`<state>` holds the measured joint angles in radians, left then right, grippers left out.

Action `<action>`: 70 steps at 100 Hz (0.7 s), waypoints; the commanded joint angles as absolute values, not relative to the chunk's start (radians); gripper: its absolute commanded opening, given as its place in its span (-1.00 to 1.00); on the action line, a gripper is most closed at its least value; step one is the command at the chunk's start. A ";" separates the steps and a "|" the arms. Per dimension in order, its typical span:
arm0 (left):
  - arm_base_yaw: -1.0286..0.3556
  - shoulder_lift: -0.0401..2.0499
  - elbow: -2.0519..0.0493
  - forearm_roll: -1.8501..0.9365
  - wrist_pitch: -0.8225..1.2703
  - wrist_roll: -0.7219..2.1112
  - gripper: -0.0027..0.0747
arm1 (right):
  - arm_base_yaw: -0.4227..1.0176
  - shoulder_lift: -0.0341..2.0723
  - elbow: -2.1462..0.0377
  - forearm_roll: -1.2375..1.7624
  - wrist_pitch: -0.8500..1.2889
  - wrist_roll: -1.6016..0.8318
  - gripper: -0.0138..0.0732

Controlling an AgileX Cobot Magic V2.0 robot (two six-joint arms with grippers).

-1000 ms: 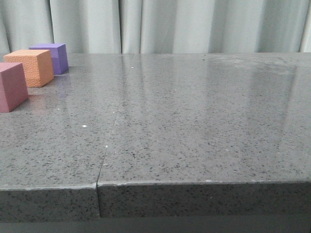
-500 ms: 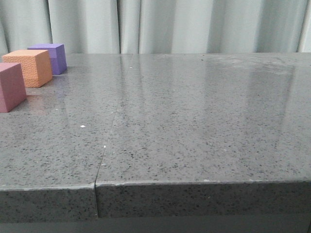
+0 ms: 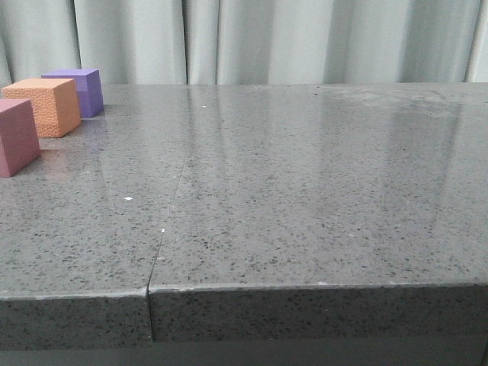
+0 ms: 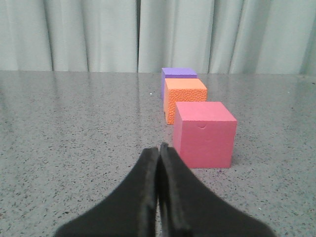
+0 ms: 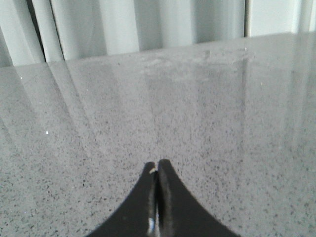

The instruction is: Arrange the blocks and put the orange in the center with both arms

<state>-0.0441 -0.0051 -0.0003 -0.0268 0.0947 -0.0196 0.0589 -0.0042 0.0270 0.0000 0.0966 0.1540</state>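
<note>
Three cubes stand in a row at the table's far left: the pinkish-red cube (image 3: 17, 137) nearest, the orange cube (image 3: 46, 107) in the middle, the purple cube (image 3: 78, 91) farthest. The left wrist view shows the same row: pinkish-red (image 4: 203, 134), orange (image 4: 184, 97), purple (image 4: 177, 75). My left gripper (image 4: 159, 147) is shut and empty, low over the table, just short of the pinkish-red cube and a little to its side. My right gripper (image 5: 156, 164) is shut and empty over bare table. Neither gripper shows in the front view.
The grey speckled table (image 3: 305, 191) has a seam (image 3: 171, 210) running from its front edge back. Its front edge (image 3: 305, 288) is near the camera. Pale curtains (image 3: 267, 38) hang behind the table.
The front view has shifted slightly; the cubes sit a little further left in the picture. The cubes keep their order and spacing.
</note>
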 commanded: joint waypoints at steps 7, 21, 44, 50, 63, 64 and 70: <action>-0.048 -0.036 0.042 -0.026 0.012 -0.019 -0.98 | 0.033 -0.032 0.011 0.069 0.019 0.064 -0.84; -0.048 -0.036 0.042 -0.026 0.012 -0.019 -0.98 | 0.009 -0.034 0.012 0.063 0.017 0.059 -0.84; -0.048 -0.036 0.042 -0.026 0.012 -0.019 -0.98 | 0.008 -0.034 0.012 0.057 0.016 0.059 -0.84; -0.048 -0.036 0.042 -0.026 0.012 -0.019 -0.98 | 0.008 -0.034 0.012 0.057 0.017 0.059 -0.84; -0.048 -0.036 0.042 -0.026 0.012 -0.019 -0.98 | 0.008 -0.034 0.012 0.057 0.017 0.059 -0.84; -0.048 -0.036 0.042 -0.026 0.012 -0.019 -0.98 | 0.008 -0.034 0.012 0.057 0.017 0.059 -0.84; -0.048 -0.036 0.042 -0.026 0.012 -0.019 -0.98 | 0.008 -0.034 0.012 0.057 0.017 0.059 -0.84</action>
